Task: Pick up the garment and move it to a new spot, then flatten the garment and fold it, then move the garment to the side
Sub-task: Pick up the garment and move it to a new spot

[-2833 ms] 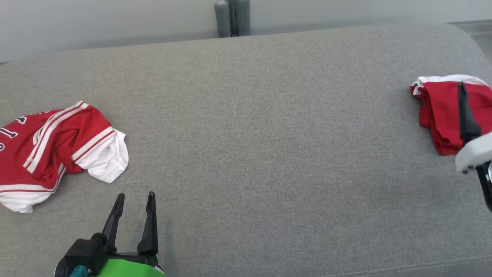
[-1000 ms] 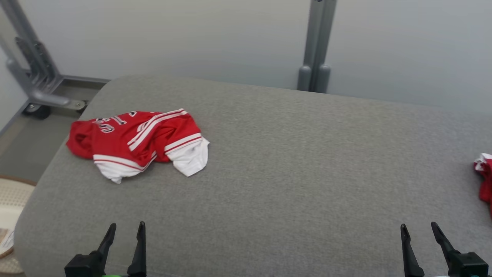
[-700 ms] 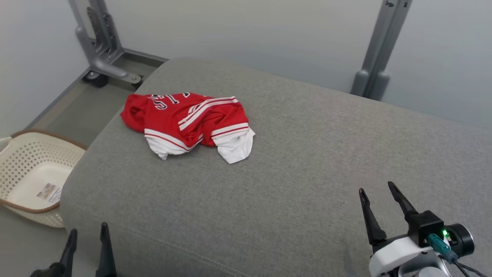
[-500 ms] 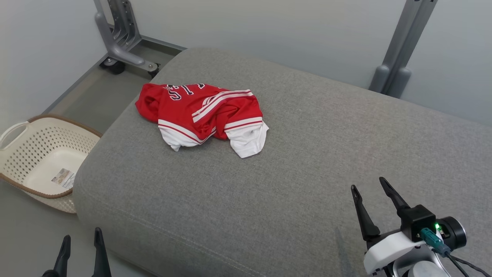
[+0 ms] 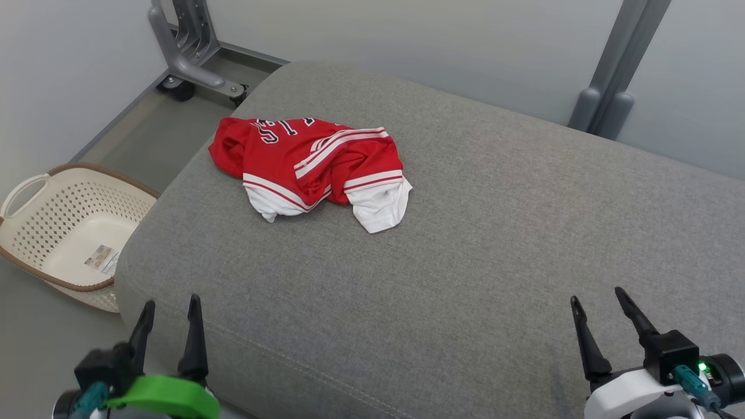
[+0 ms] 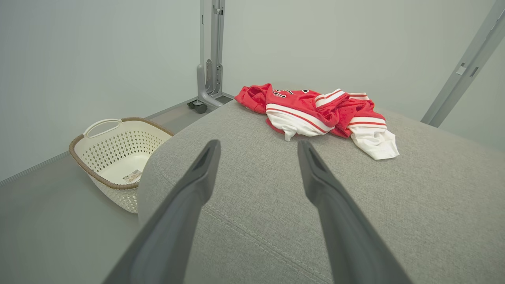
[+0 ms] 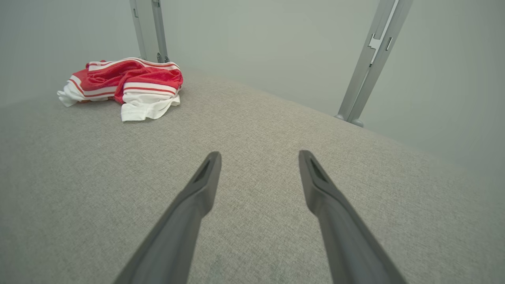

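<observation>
A crumpled red and white garment point(image 5: 308, 166) with dark lettering lies on the grey cushioned surface point(image 5: 465, 244), near its far left corner. From the left wrist the garment point(image 6: 319, 116) sits ahead of the fingers, and from the right wrist the garment point(image 7: 124, 85) is far off at the upper left. My left gripper point(image 5: 171, 302) hovers open at the cushion's near left edge, nothing between its fingers. My right gripper point(image 5: 599, 294) stands open over the near right part of the cushion, also holding nothing. Both grippers are well short of the garment.
A cream perforated laundry basket point(image 5: 35, 201) stands on the floor left of the cushion, also in the left wrist view point(image 6: 98, 130). A grey wheeled metal frame point(image 5: 186, 52) stands behind it, and a grey post point(image 5: 617, 75) rises behind the cushion's far right edge.
The head camera has swung left, bringing the garment toward the middle and the basket into view. Both grippers stay open; the left one now shows higher at the lower left.
</observation>
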You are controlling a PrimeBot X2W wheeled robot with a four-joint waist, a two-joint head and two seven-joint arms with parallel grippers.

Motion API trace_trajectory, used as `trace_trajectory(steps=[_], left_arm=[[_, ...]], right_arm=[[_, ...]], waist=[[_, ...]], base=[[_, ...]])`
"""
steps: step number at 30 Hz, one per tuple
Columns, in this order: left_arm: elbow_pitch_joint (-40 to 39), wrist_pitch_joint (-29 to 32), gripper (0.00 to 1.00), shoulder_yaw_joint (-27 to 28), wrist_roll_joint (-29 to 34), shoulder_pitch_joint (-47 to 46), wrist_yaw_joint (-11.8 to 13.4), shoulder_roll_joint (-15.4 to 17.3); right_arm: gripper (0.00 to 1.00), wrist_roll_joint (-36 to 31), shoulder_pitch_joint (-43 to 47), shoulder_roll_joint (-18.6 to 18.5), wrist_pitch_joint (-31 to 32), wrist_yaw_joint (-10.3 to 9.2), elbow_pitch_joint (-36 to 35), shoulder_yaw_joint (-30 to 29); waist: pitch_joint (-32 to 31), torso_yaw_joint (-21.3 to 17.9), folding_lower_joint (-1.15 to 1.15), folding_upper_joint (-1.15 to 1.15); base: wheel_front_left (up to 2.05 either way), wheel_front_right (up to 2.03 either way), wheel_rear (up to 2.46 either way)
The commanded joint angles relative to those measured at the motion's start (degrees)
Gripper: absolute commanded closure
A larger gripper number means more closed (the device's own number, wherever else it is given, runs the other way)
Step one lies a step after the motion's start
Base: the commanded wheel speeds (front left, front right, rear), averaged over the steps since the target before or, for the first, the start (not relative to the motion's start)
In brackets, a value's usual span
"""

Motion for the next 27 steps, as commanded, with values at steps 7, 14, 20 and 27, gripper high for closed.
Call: trace_trajectory(steps=[7, 14, 20, 27], left_arm=[[9.7, 4.7, 0.00, -4.4, -7.4, -21.3, -0.1, 3.2], [22.1, 8.8, 0.00, -7.4, -14.5, -38.8, -0.1, 5.1], [31.5, 11.0, 0.00, -9.9, -20.4, -47.2, -0.1, 4.3], [40.1, 14.7, 0.00, -15.3, -26.7, -50.8, -0.1, 5.0]], right_arm=[[0.00, -2.4, -3.9, -5.4, -0.2, -0.08, -3.8, -2.1], [0.00, -2.8, -8.8, -9.8, -0.2, -0.09, -6.0, -3.6], [0.00, -2.9, -11.2, -11.6, -0.2, -0.08, -7.0, -3.4], [0.00, -2.7, -12.4, -11.5, -0.1, -0.08, -7.4, -2.8]], waist=[[14.7, -3.8, 0.00, 0.00], [25.7, -7.6, 0.00, 0.00], [30.4, -9.5, 0.00, 0.00], [31.3, -12.1, 0.00, 0.00]], base=[[0.00, 0.00, 0.00], [0.00, 0.00, 0.00], [0.00, 0.00, 0.00], [0.00, 0.00, 0.00]])
